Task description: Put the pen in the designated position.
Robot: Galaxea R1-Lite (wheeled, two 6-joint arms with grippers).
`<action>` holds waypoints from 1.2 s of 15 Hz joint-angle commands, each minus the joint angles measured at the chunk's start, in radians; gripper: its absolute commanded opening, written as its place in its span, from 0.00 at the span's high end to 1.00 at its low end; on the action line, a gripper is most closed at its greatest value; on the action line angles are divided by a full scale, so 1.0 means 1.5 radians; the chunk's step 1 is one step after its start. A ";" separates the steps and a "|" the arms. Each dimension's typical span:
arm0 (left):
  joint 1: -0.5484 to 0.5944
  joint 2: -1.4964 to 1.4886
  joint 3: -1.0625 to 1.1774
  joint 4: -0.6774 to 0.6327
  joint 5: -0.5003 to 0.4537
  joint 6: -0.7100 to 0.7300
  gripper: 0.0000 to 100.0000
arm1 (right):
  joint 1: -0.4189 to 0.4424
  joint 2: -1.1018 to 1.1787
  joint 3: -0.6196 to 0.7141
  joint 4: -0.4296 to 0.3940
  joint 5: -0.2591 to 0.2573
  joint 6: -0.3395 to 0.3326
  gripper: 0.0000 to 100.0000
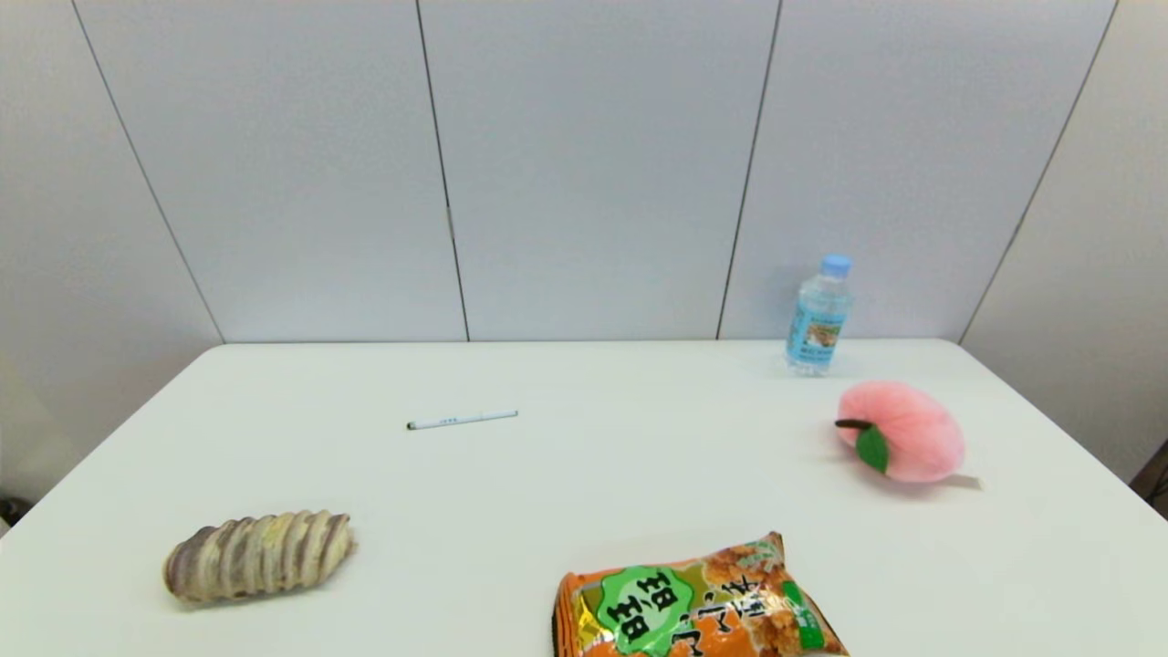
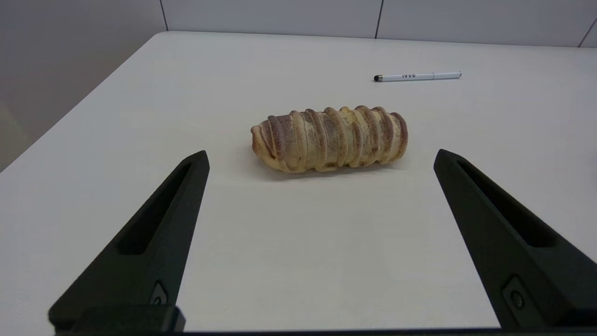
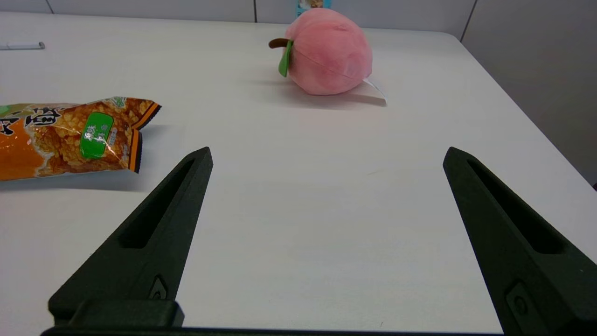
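Observation:
The thin white pen (image 1: pixel 462 420) lies flat on the white table (image 1: pixel 584 456), left of centre and toward the back, its black tip pointing left. It shows again in the left wrist view as the pen (image 2: pixel 417 76) beyond the bread, and its end (image 3: pixel 23 45) just enters the right wrist view. My left gripper (image 2: pixel 321 156) hangs open low over the near left of the table, short of the bread, holding nothing. My right gripper (image 3: pixel 327 154) is open over the near right, also with nothing in it. Neither arm appears in the head view. The designated position carries no mark that I can see.
A ridged bread roll (image 1: pixel 258 555) lies front left. An orange snack bag (image 1: pixel 693 602) sits at the front centre. A pink plush peach (image 1: pixel 903 431) rests at the right, with a water bottle (image 1: pixel 819 316) upright behind it near the wall.

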 commanded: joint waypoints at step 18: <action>-0.007 0.755 -0.626 0.212 0.001 0.153 0.00 | 0.000 0.001 0.000 0.002 -0.001 0.002 0.00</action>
